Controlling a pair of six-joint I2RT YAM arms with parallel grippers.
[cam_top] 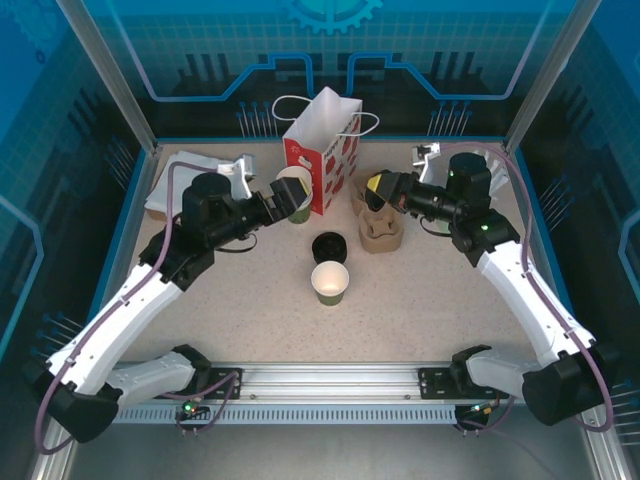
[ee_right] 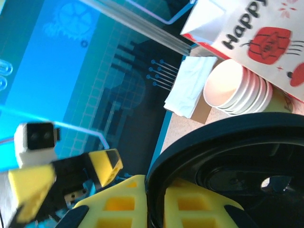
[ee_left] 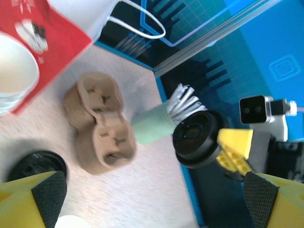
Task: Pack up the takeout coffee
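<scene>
Centrally, the probably light, crushable paper cup [cam_top: 330, 283] stands unlidded at 6 o'clock from the gift bag [cam_top: 322, 150], best clasped gently mid-wall; left gripper [ee_left: 154, 197] gapes wide, right gripper [cam_top: 380, 188] pinches a black lid [ee_left: 197, 138].

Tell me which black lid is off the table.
The lid pinched in the right pincer, held on edge in the air. The other lid lies flat on the table, just behind the lone open cup.
</scene>
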